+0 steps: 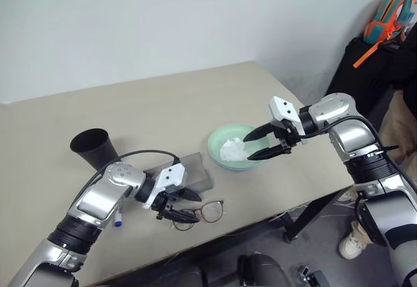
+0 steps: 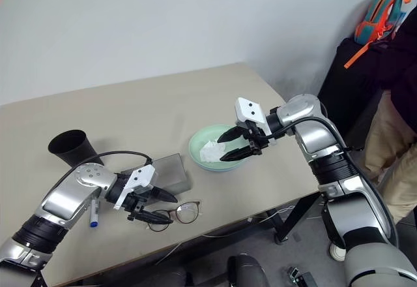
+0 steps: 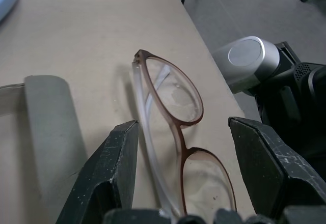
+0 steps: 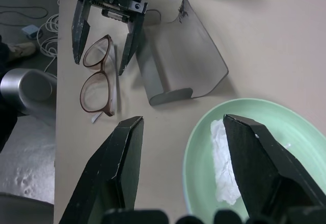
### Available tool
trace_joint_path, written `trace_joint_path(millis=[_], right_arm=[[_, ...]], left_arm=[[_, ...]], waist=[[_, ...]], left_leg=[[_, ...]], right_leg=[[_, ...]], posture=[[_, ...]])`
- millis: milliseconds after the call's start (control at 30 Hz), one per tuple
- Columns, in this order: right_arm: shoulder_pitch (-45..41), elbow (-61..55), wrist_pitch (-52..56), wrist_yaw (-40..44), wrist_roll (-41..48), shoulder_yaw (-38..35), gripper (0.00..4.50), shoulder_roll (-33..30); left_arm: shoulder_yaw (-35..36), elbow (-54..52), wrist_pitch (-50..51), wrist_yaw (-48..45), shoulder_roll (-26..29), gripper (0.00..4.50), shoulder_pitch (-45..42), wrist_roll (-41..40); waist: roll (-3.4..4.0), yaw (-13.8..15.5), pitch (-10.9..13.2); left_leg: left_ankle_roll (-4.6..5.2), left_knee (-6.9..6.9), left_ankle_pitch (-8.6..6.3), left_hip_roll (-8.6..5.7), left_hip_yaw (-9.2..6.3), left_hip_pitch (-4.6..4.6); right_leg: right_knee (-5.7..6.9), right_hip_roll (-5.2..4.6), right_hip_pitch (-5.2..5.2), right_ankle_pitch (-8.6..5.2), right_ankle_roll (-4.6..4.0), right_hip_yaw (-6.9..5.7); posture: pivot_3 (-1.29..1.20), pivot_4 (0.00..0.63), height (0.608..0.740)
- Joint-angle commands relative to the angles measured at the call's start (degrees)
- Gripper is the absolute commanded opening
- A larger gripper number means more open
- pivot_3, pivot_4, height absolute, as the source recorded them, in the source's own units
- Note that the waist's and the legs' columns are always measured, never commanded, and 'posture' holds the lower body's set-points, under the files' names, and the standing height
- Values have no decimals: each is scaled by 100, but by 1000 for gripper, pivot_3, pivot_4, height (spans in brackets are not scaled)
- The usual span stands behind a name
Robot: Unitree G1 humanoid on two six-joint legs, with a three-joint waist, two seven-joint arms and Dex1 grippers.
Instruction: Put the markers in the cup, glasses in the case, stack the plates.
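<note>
You have bare worktop point(image 1: 169, 104) behind everything; near the front edge, the case point(image 1: 189, 176), glasses point(image 1: 205, 212) and mint plate point(image 1: 225, 140) crowd your path.

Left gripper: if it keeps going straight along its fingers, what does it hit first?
Most likely the glasses: they lie on the table between the open fingers of the left gripper. Depth is unclear, so the tips may reach the tabletop at about the same point.
</note>
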Motion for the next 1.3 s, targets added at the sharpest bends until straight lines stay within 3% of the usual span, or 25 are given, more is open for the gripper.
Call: trace_joint_path(millis=[33, 233, 500, 700, 967, 1300], right_arm=[[-80, -194, -45, -55, 64, -100, 2721, -34], [-64, -255, -24, -65, 75, -95, 2721, -42], [-92, -207, -58, -78, 56, -80, 2721, -22], [-130, -158, -111, -58, 30, -37, 2721, 14], [-179, -106, -138, -57, 35, 0, 2721, 57], [-165, -128, -165, -96, 26, 13, 2721, 97]], left_arm=[[-59, -199, -5, -5, -3, 2011, 13, 64], [-164, -187, -46, 16, 17, 30, 38, 195], [-23, -195, 29, 91, -42, 30, -140, 124], [399, -74, 519, -22, -77, 30, -597, -411], [813, 890, 591, -170, 40, 30, -1329, -507], [763, 2146, -202, -377, 134, 30, -1532, -15]], waist=[[0, -2, 0], [0, -1, 0], [0, 0, 0], [-3, -1, 1], [-3, -11, 0], [-5, -7, -1]], left_leg=[[0, 0, 0, 1, -1, 0], [0, -2, 0, 2, -2, 3], [22, 0, 13, -16, 6, 9], [30, 16, 18, -17, 0, 8], [31, 9, 18, -18, -3, 7], [32, -9, 18, -35, -8, 8]], right_leg=[[0, 9, 0, 0, 0, 13], [3, 51, 0, 0, 0, 75], [-1, 60, 17, -6, -10, 123], [-1, 63, 19, -7, -11, 125], [0, 92, 19, -6, -10, 157], [8, 154, 18, -6, -10, 282]], posture=[[0, 0, 738], [0, 0, 738], [0, 0, 738], [0, 0, 738], [0, 0, 738], [0, 0, 738]])
